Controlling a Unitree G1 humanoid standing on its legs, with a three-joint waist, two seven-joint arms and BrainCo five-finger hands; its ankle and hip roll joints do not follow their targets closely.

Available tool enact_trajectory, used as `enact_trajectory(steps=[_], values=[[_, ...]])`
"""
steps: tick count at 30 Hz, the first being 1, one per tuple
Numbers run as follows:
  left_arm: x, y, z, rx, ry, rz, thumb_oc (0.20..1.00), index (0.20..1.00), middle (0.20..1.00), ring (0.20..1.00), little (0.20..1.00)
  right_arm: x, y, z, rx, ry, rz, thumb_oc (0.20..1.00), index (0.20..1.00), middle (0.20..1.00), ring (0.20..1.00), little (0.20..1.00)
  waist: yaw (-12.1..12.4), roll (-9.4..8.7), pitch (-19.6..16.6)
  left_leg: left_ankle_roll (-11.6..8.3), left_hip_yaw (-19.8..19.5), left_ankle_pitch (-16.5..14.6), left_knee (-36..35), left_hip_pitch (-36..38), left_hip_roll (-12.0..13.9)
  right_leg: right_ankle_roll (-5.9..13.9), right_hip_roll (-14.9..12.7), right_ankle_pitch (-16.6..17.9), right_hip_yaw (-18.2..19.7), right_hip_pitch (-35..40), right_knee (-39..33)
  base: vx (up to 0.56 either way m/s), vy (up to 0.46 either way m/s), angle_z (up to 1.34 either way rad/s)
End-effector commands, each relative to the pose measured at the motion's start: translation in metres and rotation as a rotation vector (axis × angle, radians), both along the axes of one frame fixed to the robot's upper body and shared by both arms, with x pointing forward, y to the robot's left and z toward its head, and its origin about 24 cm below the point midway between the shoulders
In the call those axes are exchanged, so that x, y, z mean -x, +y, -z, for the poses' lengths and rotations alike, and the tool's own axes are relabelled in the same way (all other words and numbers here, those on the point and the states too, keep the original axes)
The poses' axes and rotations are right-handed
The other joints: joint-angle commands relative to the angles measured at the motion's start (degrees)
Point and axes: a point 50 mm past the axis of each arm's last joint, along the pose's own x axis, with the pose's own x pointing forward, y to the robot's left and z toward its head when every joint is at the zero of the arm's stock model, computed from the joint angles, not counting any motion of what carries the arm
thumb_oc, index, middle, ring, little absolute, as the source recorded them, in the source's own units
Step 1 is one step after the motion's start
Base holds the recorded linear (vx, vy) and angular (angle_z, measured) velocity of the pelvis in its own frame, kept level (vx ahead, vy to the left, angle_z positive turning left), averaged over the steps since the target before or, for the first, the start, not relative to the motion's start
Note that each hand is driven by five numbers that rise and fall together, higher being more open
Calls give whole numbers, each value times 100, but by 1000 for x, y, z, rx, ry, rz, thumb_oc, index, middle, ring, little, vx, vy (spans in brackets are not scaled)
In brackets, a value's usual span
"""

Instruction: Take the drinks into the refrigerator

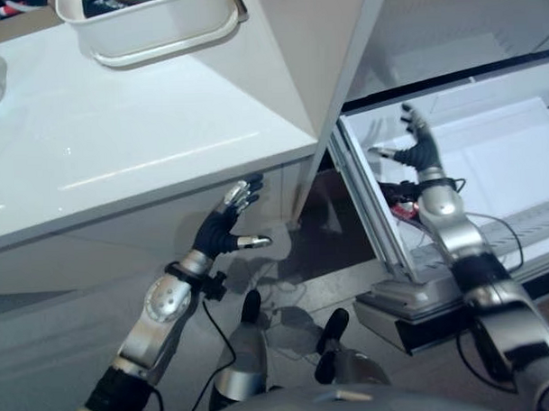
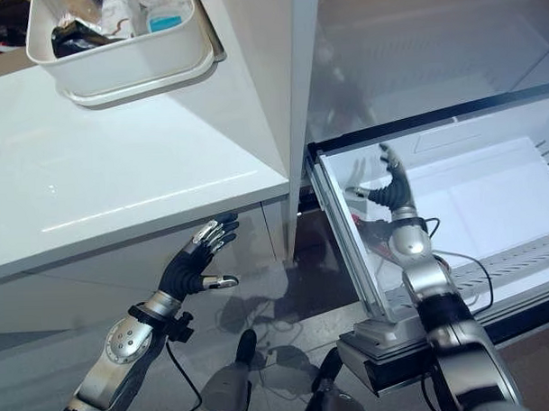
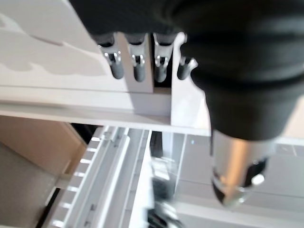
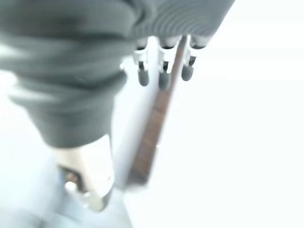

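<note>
While the left hand (image 1: 223, 227) hovers spread and empty below the front edge of the white surface (image 1: 119, 139), the left eye view shows the right hand (image 1: 420, 144) raised with straight fingers over the open refrigerator drawer (image 1: 453, 163). Up and away from the left hand, at the far edge of the surface, stands a white bin (image 1: 151, 25).

In the right eye view the bin (image 2: 116, 67) holds packaged items (image 2: 115, 17) — whether they are the drinks cannot be told.

The left wrist view shows its fingers (image 3: 137, 64) straight, near the edge of the surface (image 3: 85, 114).

The right wrist view shows straight fingers (image 4: 162, 73) too — holding nothing, over the bright inside of the drawer.
</note>
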Motion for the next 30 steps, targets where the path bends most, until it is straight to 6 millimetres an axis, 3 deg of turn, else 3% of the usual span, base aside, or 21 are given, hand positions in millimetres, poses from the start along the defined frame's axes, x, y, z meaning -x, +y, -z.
enact_trajectory(steps=[1, 5, 6, 8, 11, 14, 18, 19, 20, 21, 22, 24, 25, 26, 27, 29, 30], values=[[6, -2, -10, 4, -72, 48, 1000, 1000, 1000, 1000, 1000, 22, -37, -4, -29, -79, 118, 1000, 1000, 1000, 1000, 1000, -244, -106, -172, 540, 120, -103, -274, -3, -396, 133, 8, -258, 185, -315, 807, 36, -35, -16], [7, 4, -3, -33, -33, 59, 1000, 1000, 1000, 1000, 1000, 57, -69, -47, -26, -288, 193, 1000, 1000, 1000, 1000, 1000, -493, -212, -370, 553, 252, -209, -284, 199, -374, 125, 76, -305, 342, -212, 800, 46, -21, -12], [8, 4, -3, -33, -32, 61, 1000, 1000, 1000, 1000, 1000, 58, -70, -47, -26, -287, 193, 1000, 1000, 1000, 1000, 1000, -481, -210, -375, 553, 256, -212, -284, 202, -374, 126, 76, -304, 346, -210, 798, 17, -17, -31], [9, 5, -1, -47, -24, 73, 1000, 1000, 1000, 1000, 1000, 75, -96, -60, -36, -349, 279, 1000, 1000, 1000, 1000, 1000, -625, -253, -493, 543, 323, -266, -292, 301, -357, 129, 130, -320, 423, -144, 761, 42, -22, -33], [9, 6, 0, -52, -20, 81, 1000, 1000, 1000, 1000, 1000, 83, -109, -61, -49, -360, 321, 1000, 1000, 1000, 1000, 1000, -658, -245, -545, 532, 381, -307, -295, 362, -340, 129, 171, -327, 483, -98, 728, 24, -6, -22], [9, 10, -2, -59, -25, 80, 1000, 1000, 1000, 1000, 1000, 103, -135, -63, -77, -393, 427, 1000, 1000, 1000, 1000, 1000, -809, -252, -617, 525, 457, -364, -297, 445, -319, 136, 219, -342, 567, -61, 704, 31, -8, -20], [9, 17, -3, -66, -37, 51, 1000, 1000, 1000, 1000, 1000, 138, -174, -40, -170, -387, 651, 1000, 1000, 1000, 1000, 1000, -980, -210, -718, 524, 567, -445, -297, 543, -302, 152, 271, -352, 728, -17, 679, 46, 2, -13], [9, 17, -3, -66, -36, 53, 1000, 1000, 1000, 1000, 1000, 139, -174, -40, -169, -387, 653, 1000, 1000, 1000, 1000, 1000, -966, -207, -719, 524, 572, -449, -297, 547, -301, 152, 273, -352, 733, -15, 678, 48, 6, -26], [9, 18, -3, -66, -36, 48, 1000, 1000, 1000, 1000, 1000, 148, -182, -30, -206, -372, 717, 1000, 1000, 1000, 1000, 1000, -998, -197, -737, 524, 597, -466, -297, 567, -304, 157, 285, -352, 763, -10, 674, 34, 13, -17], [8, 20, 0, -60, -25, 27, 1000, 1000, 1000, 1000, 1000, 162, -195, -1, -250, -272, 825, 1000, 1000, 1000, 1000, 1000, -1041, -175, -745, 519, 636, -480, -297, 593, -303, 164, 289, -340, 803, -6, 663, 33, 13, -13], [8, 20, 0, -60, -24, 28, 1000, 1000, 1000, 1000, 1000, 162, -196, -1, -249, -271, 826, 1000, 1000, 1000, 1000, 1000, -1032, -175, -750, 519, 640, -482, -297, 596, -302, 165, 290, -338, 807, -3, 660, 17, 15, -13], [7, 23, 1, -65, -20, 14, 1000, 1000, 1000, 1000, 1000, 175, -205, 34, -288, -104, 903, 1000, 1000, 1000, 1000, 1000, -1061, -151, -739, 516, 673, -483, -297, 604, -300, 169, 299, -324, 841, -5, 642, -6, 7, -13], [7, 23, 1, -66, -18, 14, 1000, 1000, 1000, 1000, 1000, 175, -205, 34, -288, -101, 904, 1000, 1000, 1000, 1000, 1000, -1055, -152, -747, 516, 676, -486, -297, 606, -299, 169, 301, -323, 844, -2, 639, -7, 7, -9], [8, 23, -1, -42, -23, 14, 1000, 1000, 1000, 1000, 1000, 190, -204, 77, -309, 91, 974, 200, 200, 200, 200, 200, -1054, -122, -724, 522, 698, -493, -297, 617, -297, 165, 317, -318, 863, -2, 629, -5, 8, -4], [8, 22, 0, -23, -18, 15, 1000, 1000, 1000, 1000, 1000, 196, -200, 100, -313, 216, 998, 200, 200, 200, 200, 200, -1040, -109, -716, 527, 695, -490, -297, 612, -301, 164, 318, -316, 860, -1, 625, 0, 0, 0], [8, 23, -1, -12, -17, 10, 1000, 1000, 1000, 1000, 1000, 194, -196, 112, -303, 290, 986, 200, 200, 200, 200, 200, -1038, -107, -719, 527, 698, -491, -297, 616, -301, 164, 320, -314, 856, 5, 617, 3, 3, -5], [8, 22, -2, 35, -17, -1, 1000, 1000, 1000, 1000, 1000, 189, -178, 146, -269, 494, 941, 200, 200, 200, 200, 200, -994, -92, -702, 530, 703, -487, -297, 622, -304, 165, 313, -305, 839, 21, 609, 0, 2, -13]])
